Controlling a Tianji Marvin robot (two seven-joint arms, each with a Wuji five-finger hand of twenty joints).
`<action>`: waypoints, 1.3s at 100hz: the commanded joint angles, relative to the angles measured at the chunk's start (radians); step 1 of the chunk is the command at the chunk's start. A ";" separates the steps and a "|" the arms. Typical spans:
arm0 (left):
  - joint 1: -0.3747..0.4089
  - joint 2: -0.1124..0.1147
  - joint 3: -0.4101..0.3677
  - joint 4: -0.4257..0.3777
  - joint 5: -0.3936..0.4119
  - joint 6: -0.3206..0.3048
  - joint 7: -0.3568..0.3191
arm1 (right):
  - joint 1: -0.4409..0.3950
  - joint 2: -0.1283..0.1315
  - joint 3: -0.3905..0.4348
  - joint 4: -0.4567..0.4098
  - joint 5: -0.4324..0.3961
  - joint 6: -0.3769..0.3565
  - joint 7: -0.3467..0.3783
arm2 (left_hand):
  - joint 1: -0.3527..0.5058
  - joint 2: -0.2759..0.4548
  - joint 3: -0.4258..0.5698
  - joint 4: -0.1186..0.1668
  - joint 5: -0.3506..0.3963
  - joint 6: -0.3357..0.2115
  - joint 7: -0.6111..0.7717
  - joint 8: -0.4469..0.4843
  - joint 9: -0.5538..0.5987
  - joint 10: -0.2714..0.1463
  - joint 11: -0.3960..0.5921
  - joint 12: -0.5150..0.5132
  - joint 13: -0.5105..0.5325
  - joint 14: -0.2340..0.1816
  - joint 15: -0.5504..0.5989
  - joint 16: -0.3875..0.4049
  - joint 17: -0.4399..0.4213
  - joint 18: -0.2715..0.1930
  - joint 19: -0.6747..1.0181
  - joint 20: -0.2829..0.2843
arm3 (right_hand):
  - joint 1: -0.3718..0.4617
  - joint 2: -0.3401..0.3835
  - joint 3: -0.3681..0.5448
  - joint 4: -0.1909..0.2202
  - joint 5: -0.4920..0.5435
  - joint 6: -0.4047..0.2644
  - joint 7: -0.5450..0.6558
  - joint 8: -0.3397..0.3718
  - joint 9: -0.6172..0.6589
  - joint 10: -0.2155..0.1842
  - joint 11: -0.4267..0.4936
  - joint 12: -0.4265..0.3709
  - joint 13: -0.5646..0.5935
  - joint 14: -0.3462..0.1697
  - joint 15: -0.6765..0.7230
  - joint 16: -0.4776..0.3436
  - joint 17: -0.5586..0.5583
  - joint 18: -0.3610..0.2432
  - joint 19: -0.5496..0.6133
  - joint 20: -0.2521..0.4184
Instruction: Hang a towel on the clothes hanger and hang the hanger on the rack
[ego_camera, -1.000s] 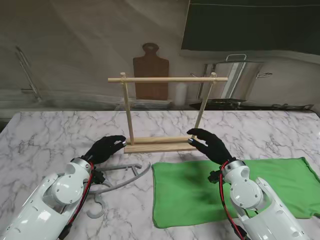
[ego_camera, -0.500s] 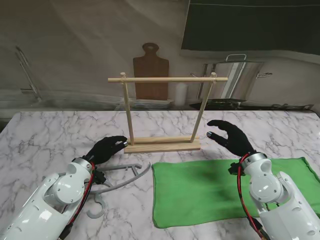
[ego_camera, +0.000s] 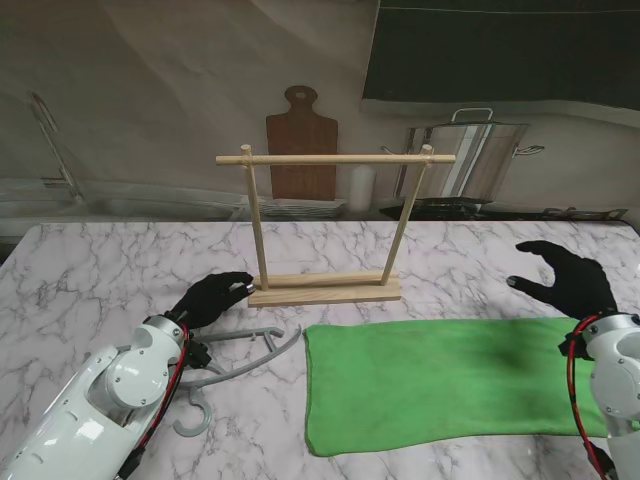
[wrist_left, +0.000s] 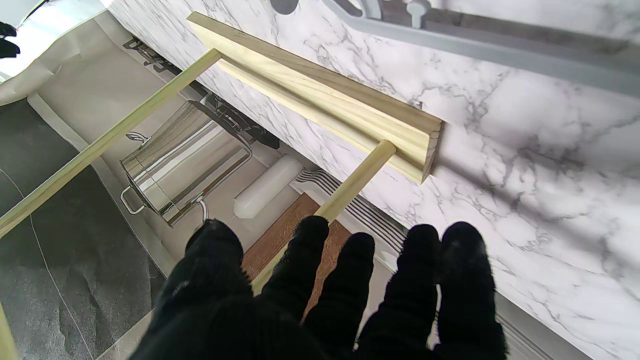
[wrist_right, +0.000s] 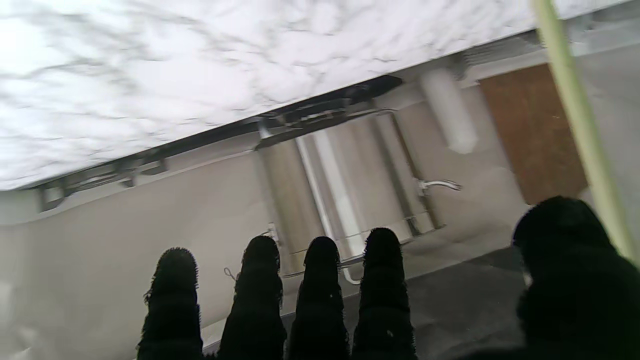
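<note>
Since nothing is held yet, I judge handling from how things lie. My left hand (ego_camera: 212, 296) rests with fingers loosely spread and empty, its fingertips at the near-left corner of the rack (ego_camera: 325, 290)'s wooden base. Just behind that hand, toward my side, lies the grey clothes hanger (ego_camera: 235, 352), flat on the table (ego_camera: 100, 270). It looks like rigid plastic, light and a little slick; I would pinch it at the neck under the hook, or on the straight bar.

To the right of the hanger, and near the rack's base, the green towel (ego_camera: 440, 380) lies spread flat. It looks soft and limp, so it should drape and sag; I would take a corner or the long edge. My right hand (ego_camera: 565, 280) hovers open, holding nothing, over the table just beyond the towel's far right end.

The stand view alone shows towel, hanger and both hands together. The left wrist view gives the base's end grain and the upright close before the fingers, plus the hanger's bar. The right wrist view is blurred, showing marble, a steel pot (wrist_right: 340, 190) and one rack upright.
</note>
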 joint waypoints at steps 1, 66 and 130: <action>0.002 0.000 0.000 0.002 0.001 0.005 -0.012 | -0.029 0.017 0.027 0.032 -0.019 0.021 -0.017 | 0.001 0.051 -0.001 0.005 -0.017 -0.001 -0.008 -0.013 -0.027 -0.010 -0.004 -0.009 -0.013 -0.024 0.000 -0.017 -0.016 -0.008 -0.765 -0.007 | -0.054 -0.044 0.020 -0.018 -0.049 -0.053 -0.023 -0.028 -0.041 -0.031 -0.045 -0.019 -0.047 -0.033 -0.037 -0.024 -0.021 -0.041 -0.035 -0.012; 0.010 0.001 -0.005 -0.007 0.014 0.007 -0.010 | -0.155 0.036 0.130 0.102 -0.159 0.154 0.022 | 0.000 0.052 -0.001 0.005 -0.018 -0.004 -0.008 -0.013 -0.027 -0.011 -0.005 -0.009 -0.015 -0.025 -0.002 -0.018 -0.020 -0.008 -0.777 -0.008 | 0.195 -0.346 0.499 0.110 -0.189 -0.194 -0.118 -0.068 -0.174 0.025 -0.239 -0.116 -0.228 -0.010 -0.094 -0.154 -0.044 -0.021 -0.320 -0.098; 0.010 0.002 -0.003 -0.013 0.016 0.015 -0.016 | -0.123 0.048 0.077 0.204 -0.203 0.301 0.045 | 0.000 0.051 -0.001 0.005 -0.022 -0.004 -0.009 -0.014 -0.032 -0.012 -0.005 -0.010 -0.020 -0.026 -0.003 -0.017 -0.020 -0.008 -0.786 -0.006 | 0.164 -0.359 0.571 0.101 -0.187 -0.237 -0.148 -0.103 -0.213 0.013 -0.289 -0.178 -0.262 -0.027 -0.099 -0.165 -0.069 -0.047 -0.349 -0.102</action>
